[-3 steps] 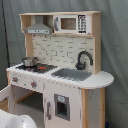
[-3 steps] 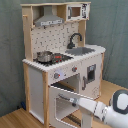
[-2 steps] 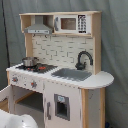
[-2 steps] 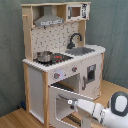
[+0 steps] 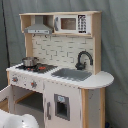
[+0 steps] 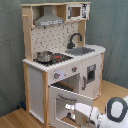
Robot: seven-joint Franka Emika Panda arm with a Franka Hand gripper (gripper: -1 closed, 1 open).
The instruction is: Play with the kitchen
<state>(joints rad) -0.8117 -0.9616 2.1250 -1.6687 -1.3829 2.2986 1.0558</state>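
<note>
The kitchen (image 6: 62, 60) stands upright on the wooden floor (image 6: 15, 119) before a grey curtain (image 6: 112, 25), and in the second exterior view it rises just above and behind the gripper (image 6: 70, 106), which sits low at the open oven door (image 6: 67, 102). The door hangs open, swung out sideways from the oven opening, and the gripper is right at its windowed face; whether it touches the door or grips any part of it cannot be told, nor how far its fingers are spread. The white arm (image 6: 102, 114) runs off from the gripper toward the second exterior view's lower right.

Well above the gripper, on the stovetop (image 6: 56, 58), rests a small metal pot (image 6: 44, 56). Further up and toward the second exterior view's right are the grey sink (image 6: 82, 50) and the black faucet (image 6: 74, 39). Highest of all are the range hood (image 6: 49, 19) and a toy microwave (image 6: 75, 11).

In the first exterior view the kitchen (image 5: 65, 65) fills the frame, and only a white part of the arm (image 5: 15, 120) shows in the lower left corner; the gripper itself is not seen there
</note>
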